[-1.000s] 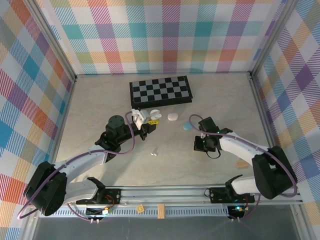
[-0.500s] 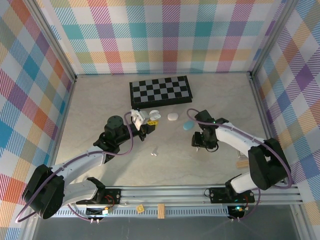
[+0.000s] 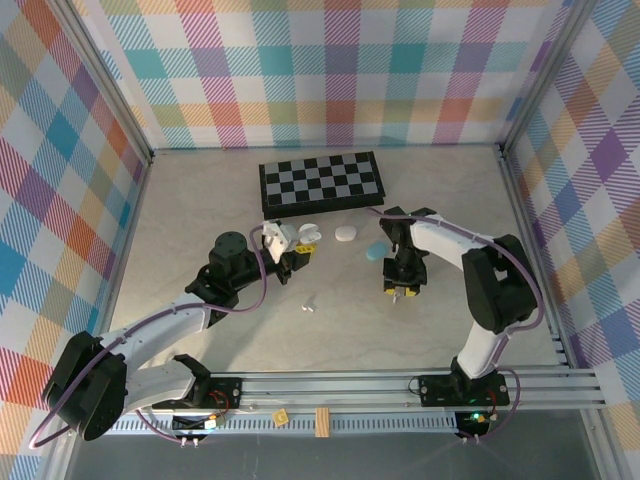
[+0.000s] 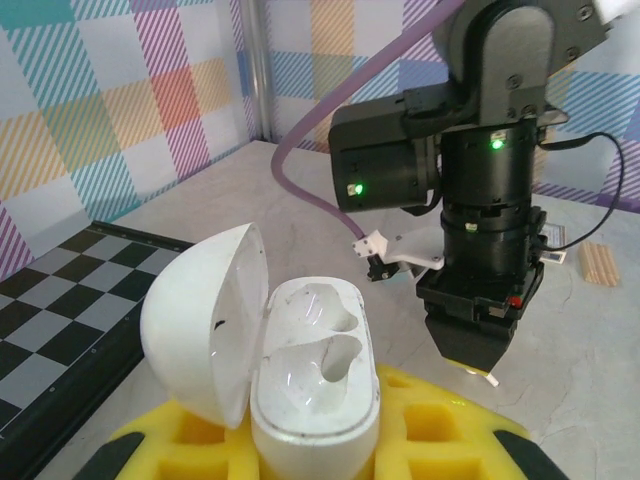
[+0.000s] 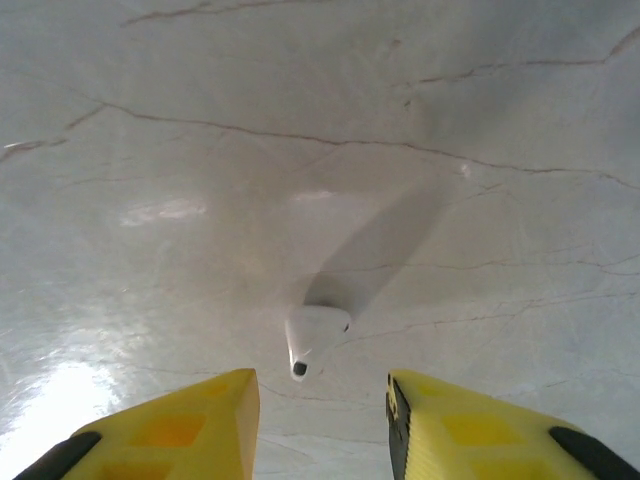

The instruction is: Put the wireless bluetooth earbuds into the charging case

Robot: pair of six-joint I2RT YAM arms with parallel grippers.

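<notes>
- Earbud (image 5: 315, 335), white and stemmed, lay on its side on the bare bench (image 5: 150, 150). It was just ahead of the right hand (image 5: 318, 400), whose yellow fingers stood apart with nothing between them.
- Over the last second the right arm had kept its hand over much the same spot. It had turned to point straight down over this earbud.
- This looked like the line-up for a pick. The earbud was not yet gripped, and nothing had gone into a case.
- The left hand (image 3: 295, 245) was clamped on the open case (image 4: 312, 385), much where it had been a second before. The lid was swung back, both wells looked empty, and the case faced the right hand.
- A second earbud (image 3: 309, 303) lay on the bench between the two arms, nearer the front.
- A blue case (image 3: 376, 250) sat just beside the right hand. A shut white case (image 3: 345, 233) sat between it and the open case. The chessboard (image 3: 320, 185) lay behind, well apart.
- In my judgement, the blue and white cases stood close to the path from earbud to open case. The tiny, smooth earbud could also slip from the fingers.
</notes>
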